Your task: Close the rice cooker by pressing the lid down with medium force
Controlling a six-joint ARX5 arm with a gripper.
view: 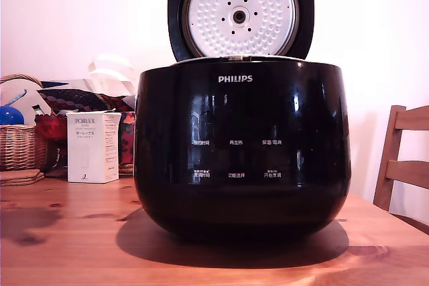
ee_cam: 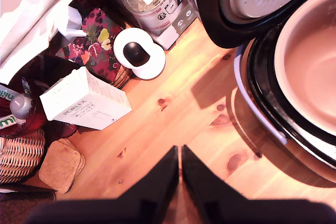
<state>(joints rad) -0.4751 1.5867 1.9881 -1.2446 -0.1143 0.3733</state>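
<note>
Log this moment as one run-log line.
lid: upright, open | rice cooker: on table | pincer: shut, empty, clear of cooker

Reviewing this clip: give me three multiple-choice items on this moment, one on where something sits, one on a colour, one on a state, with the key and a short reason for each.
1. In the exterior view, where does the white box stand relative to the rice cooker?
A. On the exterior view's left of it
B. On top of it
C. On the exterior view's right of it

2. What colour is the rice cooker's outer body?
A. Red
B. Glossy black
C. White

3. What state is the lid in?
A. Pressed fully shut
B. Removed and lying on the table
C. Standing open on its hinge

Key:
1 A, the box sits on the wooden table toward the left edge, near the wicker basket.
2 B, the body shows dark and reflective under the white logo.
3 C, its dimpled inner plate faces the camera, and the wrist view shows the open pot beyond the gripper.
</note>
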